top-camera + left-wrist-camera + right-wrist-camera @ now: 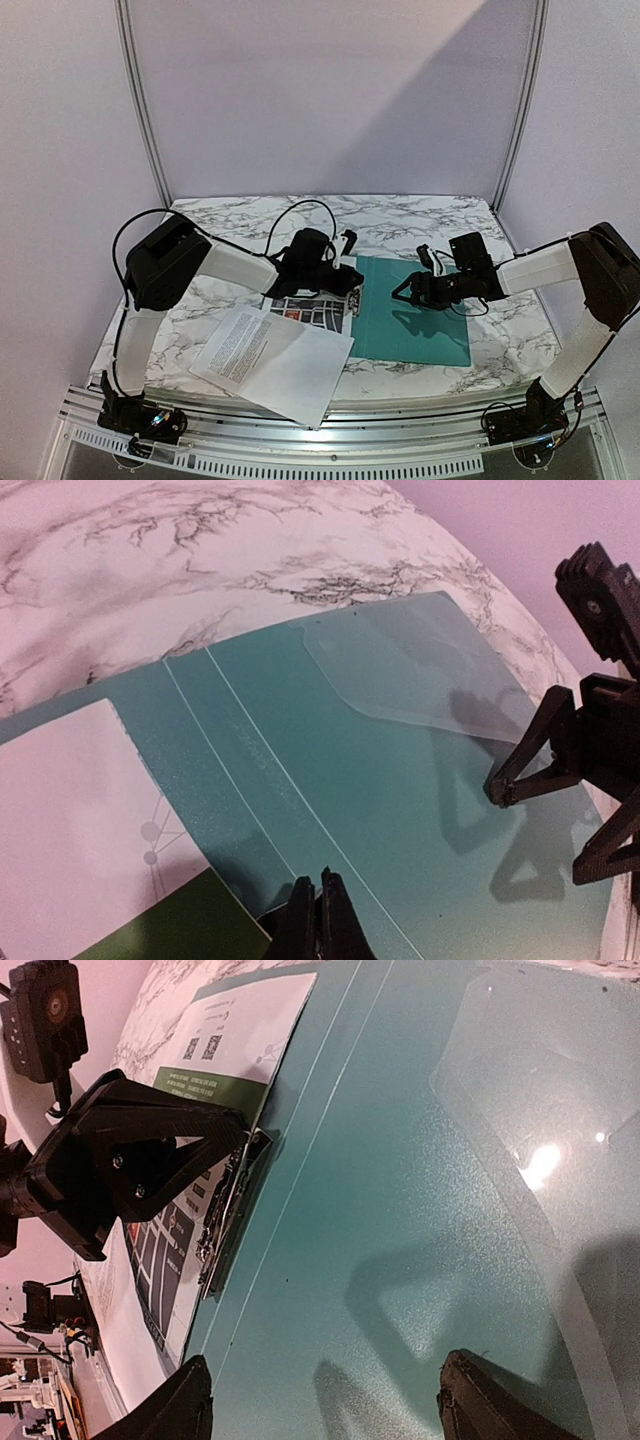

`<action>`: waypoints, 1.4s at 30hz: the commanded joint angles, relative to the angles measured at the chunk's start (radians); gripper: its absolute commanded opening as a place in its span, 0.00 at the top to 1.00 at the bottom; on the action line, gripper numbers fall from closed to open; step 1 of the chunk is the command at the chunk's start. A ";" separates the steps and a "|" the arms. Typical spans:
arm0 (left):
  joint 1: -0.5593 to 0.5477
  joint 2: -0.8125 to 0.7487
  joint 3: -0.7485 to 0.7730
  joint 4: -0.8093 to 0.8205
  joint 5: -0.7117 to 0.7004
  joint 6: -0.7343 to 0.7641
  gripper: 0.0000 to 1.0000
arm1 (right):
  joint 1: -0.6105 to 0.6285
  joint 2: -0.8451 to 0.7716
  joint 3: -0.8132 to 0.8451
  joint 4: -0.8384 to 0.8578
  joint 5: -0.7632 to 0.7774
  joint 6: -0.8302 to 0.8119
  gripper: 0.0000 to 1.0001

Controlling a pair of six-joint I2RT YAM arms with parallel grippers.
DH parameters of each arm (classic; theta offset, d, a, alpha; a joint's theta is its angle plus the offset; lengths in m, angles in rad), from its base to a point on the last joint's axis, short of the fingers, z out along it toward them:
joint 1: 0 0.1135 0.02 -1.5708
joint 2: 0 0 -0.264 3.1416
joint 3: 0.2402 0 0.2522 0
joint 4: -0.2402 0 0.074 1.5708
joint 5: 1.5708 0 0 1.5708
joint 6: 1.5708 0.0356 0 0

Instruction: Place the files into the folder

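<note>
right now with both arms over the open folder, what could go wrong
The white sheet seems to overhang the table's front edge; a nudge could slide it off.
The left gripper is shut by the metal clip at the map sheet's edge; moving off could drag that sheet.
The right gripper hangs open low over the folder's clear pocket and might catch its edge.

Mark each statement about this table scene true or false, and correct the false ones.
1. The left gripper has its jaws shut. True.
2. The right gripper hovers over the white text sheet. False: it hovers over the teal folder, jaws open.
3. The white text sheet lies inside the folder. False: it lies outside it, on the marble table.
4. The folder carries a clear pocket. True.
</note>
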 commanded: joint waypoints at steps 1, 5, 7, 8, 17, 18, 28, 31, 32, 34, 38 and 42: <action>0.007 0.183 -0.082 -0.437 -0.085 0.046 1.00 | 0.008 -0.009 -0.007 -0.013 0.004 0.009 0.22; -0.001 0.185 -0.081 -0.450 -0.106 0.040 1.00 | 0.008 -0.017 -0.014 -0.007 0.004 0.012 0.22; -0.001 0.185 -0.090 -0.452 -0.116 0.032 1.00 | 0.007 -0.014 -0.013 -0.007 0.003 0.011 0.22; -0.001 0.184 -0.095 -0.448 -0.118 0.029 1.00 | 0.007 -0.012 -0.012 -0.008 0.002 0.011 0.23; 0.011 0.166 -0.155 -0.390 -0.103 0.009 1.00 | 0.010 -0.004 -0.007 -0.010 0.009 0.015 0.22; 0.013 0.161 -0.164 -0.380 -0.100 0.006 1.00 | 0.011 -0.001 -0.007 -0.011 0.011 0.015 0.22; 0.019 0.187 -0.156 -0.393 -0.128 0.017 1.00 | 0.019 0.011 0.005 -0.017 0.018 0.016 0.22; 0.016 0.186 -0.156 -0.390 -0.125 0.019 1.00 | 0.023 0.014 0.007 -0.017 0.019 0.016 0.22; 0.013 0.183 -0.154 -0.389 -0.120 0.021 1.00 | 0.023 0.014 0.007 -0.017 0.019 0.017 0.22; 0.006 0.171 -0.154 -0.381 -0.106 0.025 1.00 | 0.024 0.015 0.009 -0.016 0.019 0.017 0.22; -0.006 0.143 -0.151 -0.359 -0.068 0.024 1.00 | 0.027 0.016 0.011 -0.017 0.021 0.018 0.22; -0.007 0.123 -0.152 -0.315 -0.009 0.001 1.00 | 0.029 0.015 0.012 -0.017 0.021 0.019 0.22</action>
